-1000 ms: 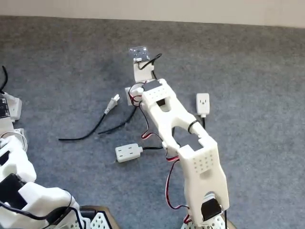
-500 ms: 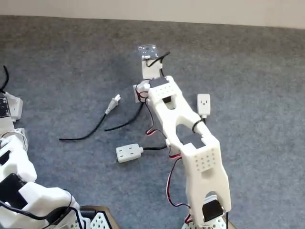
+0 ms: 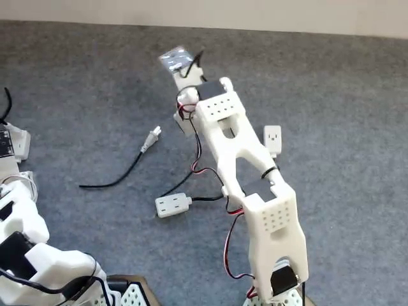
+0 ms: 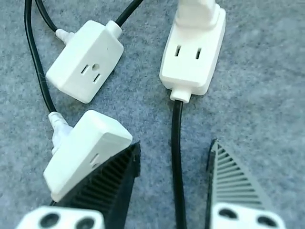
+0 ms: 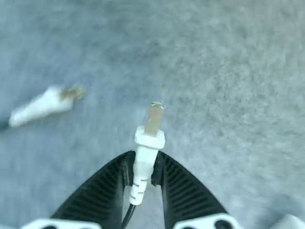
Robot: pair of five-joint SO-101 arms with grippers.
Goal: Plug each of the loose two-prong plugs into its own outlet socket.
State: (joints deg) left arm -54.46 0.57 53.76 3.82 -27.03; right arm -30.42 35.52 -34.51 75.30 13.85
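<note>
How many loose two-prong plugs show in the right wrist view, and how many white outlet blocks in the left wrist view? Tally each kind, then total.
Two-prong plugs: 2, the held plug and the lying plug.
Outlet blocks: 3, the three-hole block, the two-slot block, the near block.
Total: 5.
</note>
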